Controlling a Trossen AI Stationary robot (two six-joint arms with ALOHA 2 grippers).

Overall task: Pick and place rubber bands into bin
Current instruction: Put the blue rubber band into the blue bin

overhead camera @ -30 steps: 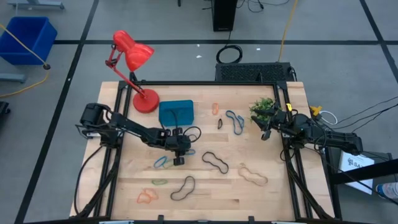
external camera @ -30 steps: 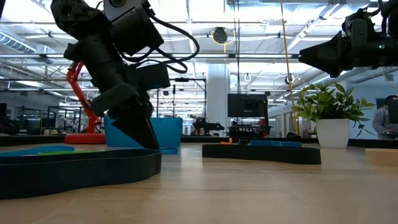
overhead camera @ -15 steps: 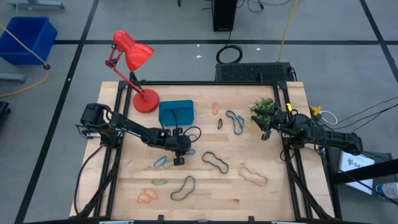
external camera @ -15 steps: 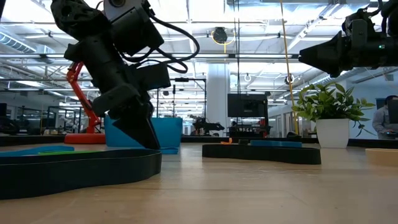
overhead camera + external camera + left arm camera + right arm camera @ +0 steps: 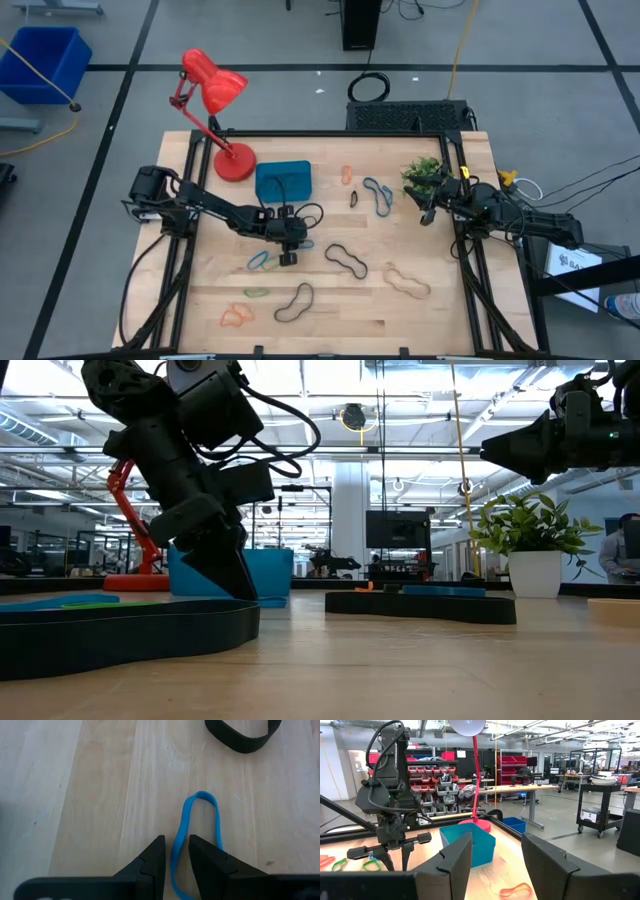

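table (image 5: 440,310): wooden top, rubber bands scattered across it.
bin (image 5: 284,180): teal, beside the red lamp (image 5: 215,85) base.
right gripper (image 5: 426,215): spread, empty, raised near the plant (image 5: 423,172).
left gripper (image 5: 175,851): down mid-table, fingers straddling one strand of a blue rubber band (image 5: 200,802).
black band (image 5: 242,737): just beyond.

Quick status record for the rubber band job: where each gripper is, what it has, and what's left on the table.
left gripper: down at the table, near the bin, fingers straddling one strand of a blue rubber band
grip: narrow gap, band between the fingers, not lifted
right gripper: waiting open beside the potted plant
bin: teal, next to the red lamp
remaining: many bands lie loose on the table
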